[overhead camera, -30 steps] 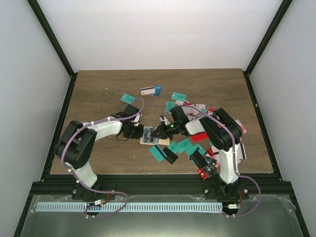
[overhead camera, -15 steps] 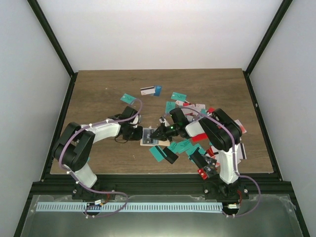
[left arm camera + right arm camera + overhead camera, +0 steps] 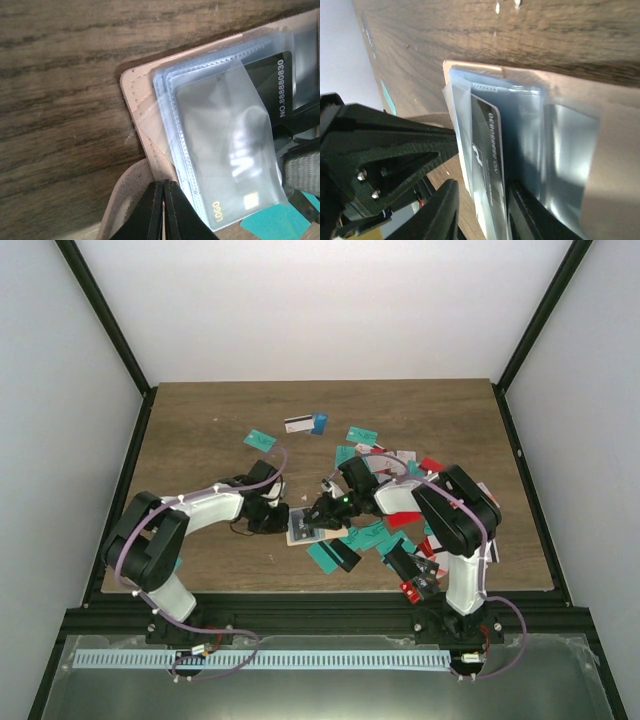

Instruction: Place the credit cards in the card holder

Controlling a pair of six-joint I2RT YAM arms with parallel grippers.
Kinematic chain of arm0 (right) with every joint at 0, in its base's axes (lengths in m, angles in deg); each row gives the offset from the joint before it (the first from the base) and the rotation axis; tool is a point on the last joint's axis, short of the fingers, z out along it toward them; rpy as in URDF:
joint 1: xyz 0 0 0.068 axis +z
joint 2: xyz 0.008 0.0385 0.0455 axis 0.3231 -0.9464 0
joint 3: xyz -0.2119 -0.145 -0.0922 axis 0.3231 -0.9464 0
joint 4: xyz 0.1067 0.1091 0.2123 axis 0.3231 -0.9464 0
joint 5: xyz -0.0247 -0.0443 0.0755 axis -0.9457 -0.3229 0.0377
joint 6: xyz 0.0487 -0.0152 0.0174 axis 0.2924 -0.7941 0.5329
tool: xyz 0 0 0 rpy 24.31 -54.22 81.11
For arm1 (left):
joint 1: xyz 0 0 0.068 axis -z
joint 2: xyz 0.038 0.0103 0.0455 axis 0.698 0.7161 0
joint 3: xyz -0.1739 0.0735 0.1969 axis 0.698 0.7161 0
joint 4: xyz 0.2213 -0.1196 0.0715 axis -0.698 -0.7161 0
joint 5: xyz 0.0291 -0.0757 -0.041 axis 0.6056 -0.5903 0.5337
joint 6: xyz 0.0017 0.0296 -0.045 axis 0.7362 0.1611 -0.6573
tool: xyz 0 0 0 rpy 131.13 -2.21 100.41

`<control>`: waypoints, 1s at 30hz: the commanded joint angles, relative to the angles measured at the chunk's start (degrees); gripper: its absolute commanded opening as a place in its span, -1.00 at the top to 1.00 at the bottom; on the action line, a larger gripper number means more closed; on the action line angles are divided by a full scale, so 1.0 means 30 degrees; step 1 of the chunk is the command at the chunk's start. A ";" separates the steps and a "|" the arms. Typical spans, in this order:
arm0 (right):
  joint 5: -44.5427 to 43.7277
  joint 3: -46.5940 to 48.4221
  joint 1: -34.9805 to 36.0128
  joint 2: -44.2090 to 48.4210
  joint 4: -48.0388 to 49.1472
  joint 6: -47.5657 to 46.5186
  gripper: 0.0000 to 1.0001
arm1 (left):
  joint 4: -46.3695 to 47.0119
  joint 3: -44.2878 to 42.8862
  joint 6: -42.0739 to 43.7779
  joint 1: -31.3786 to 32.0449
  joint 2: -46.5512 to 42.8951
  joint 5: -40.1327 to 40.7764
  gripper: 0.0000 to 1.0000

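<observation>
Top external view: both arms bend inward and meet at the card holder (image 3: 312, 531). It lies open on the wooden table (image 3: 200, 430), at the left edge of the scattered credit cards (image 3: 370, 535). A few more cards lie apart toward the far side, among them a teal card (image 3: 259, 439).

Left wrist view: the left gripper (image 3: 163, 210) is clenched, its tips pressed together on the holder's tan edge, just beside the stacked clear sleeves (image 3: 225, 140). A black card (image 3: 280, 82) printed with a number lies among those sleeves.

Right wrist view: the right gripper (image 3: 482, 192) is released. Its fingers stand apart on either side of the black card, which sits partway inside a sleeve. A strip of wood shows between one finger and the sleeves.
</observation>
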State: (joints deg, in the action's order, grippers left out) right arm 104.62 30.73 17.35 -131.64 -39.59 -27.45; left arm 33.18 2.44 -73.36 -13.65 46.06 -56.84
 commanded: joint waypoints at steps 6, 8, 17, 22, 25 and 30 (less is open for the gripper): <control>-0.1383 0.1928 0.0177 0.1605 -0.4809 -0.2485 0.06 | -0.1513 0.0488 0.0156 0.0197 -0.0628 0.0028 0.90; -0.1610 0.2091 0.0177 0.1882 -0.5398 -0.2751 0.03 | -0.1653 0.0377 0.0223 0.0196 -0.0962 0.0005 0.89; -0.1339 0.1773 0.0172 0.2592 -0.5199 -0.3038 0.38 | -0.2568 -0.0490 0.0068 0.0191 -0.2657 -0.0606 0.73; -0.1271 0.1710 0.0178 0.2083 -0.4982 -0.3016 0.54 | -0.1728 -0.0289 -0.0265 0.0182 -0.2679 -0.1820 0.69; -0.1272 0.1710 0.0179 0.1626 -0.4846 -0.3038 0.63 | -0.1073 -0.0112 -0.0546 0.0197 -0.2208 -0.2342 0.66; -0.1681 0.1613 0.0193 0.1177 -0.4660 -0.3067 0.78 | -0.0323 0.0179 -0.0820 0.0175 -0.1570 -0.2635 0.54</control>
State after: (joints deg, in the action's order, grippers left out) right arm 100.54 35.03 17.35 -126.55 -54.12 -36.33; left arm 29.42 2.31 -74.74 -13.35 39.97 -62.70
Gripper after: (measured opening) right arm 0.134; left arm 0.209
